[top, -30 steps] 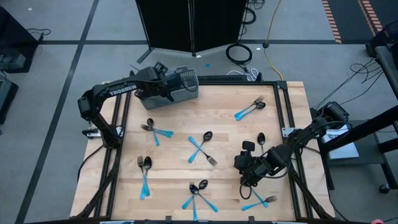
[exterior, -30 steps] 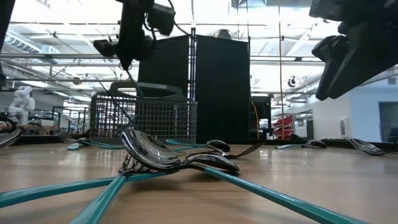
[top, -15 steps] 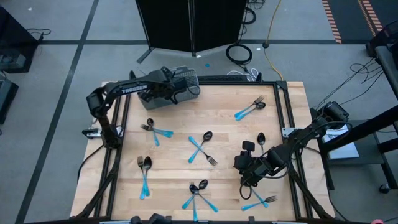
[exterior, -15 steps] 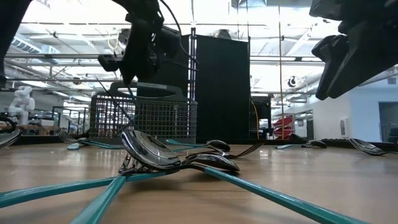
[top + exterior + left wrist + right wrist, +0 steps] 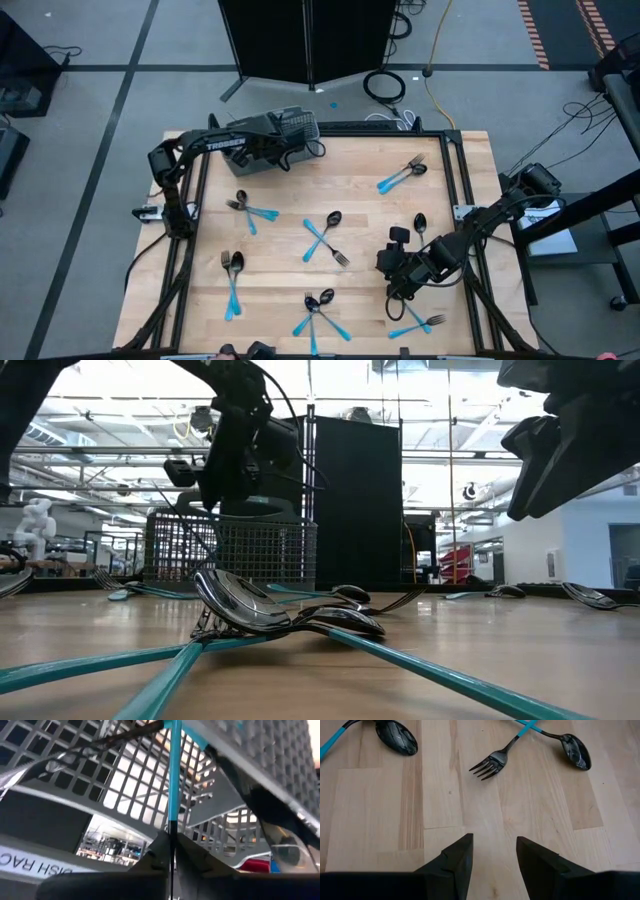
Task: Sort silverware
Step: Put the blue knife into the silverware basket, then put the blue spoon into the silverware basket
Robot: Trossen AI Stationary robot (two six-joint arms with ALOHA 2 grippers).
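Note:
The silverware lies scattered over the wooden table in crossed pairs, such as a fork and spoon (image 5: 325, 236) at the centre and another pair (image 5: 401, 176) at the far right. My left gripper (image 5: 292, 148) reaches over the grey wire-mesh basket (image 5: 300, 124) at the back left. In the left wrist view it (image 5: 171, 840) is shut on the dark shaft of a blue-handled utensil (image 5: 174, 775) that points into the basket's mesh (image 5: 125, 775). My right gripper (image 5: 385, 265) hovers open over bare wood (image 5: 493, 842), short of a fork (image 5: 490, 762).
More pairs lie near the table's front edge (image 5: 318, 312) and at the left (image 5: 232, 280). A single spoon (image 5: 420, 221) rests beside the right arm. Spoons (image 5: 245, 605) fill the low view's foreground, with the basket (image 5: 250, 550) behind them. A black cabinet (image 5: 305, 35) stands beyond the table.
My left arm has swung right and lower over the basket, carrying the utensil with it. The right arm has not moved.

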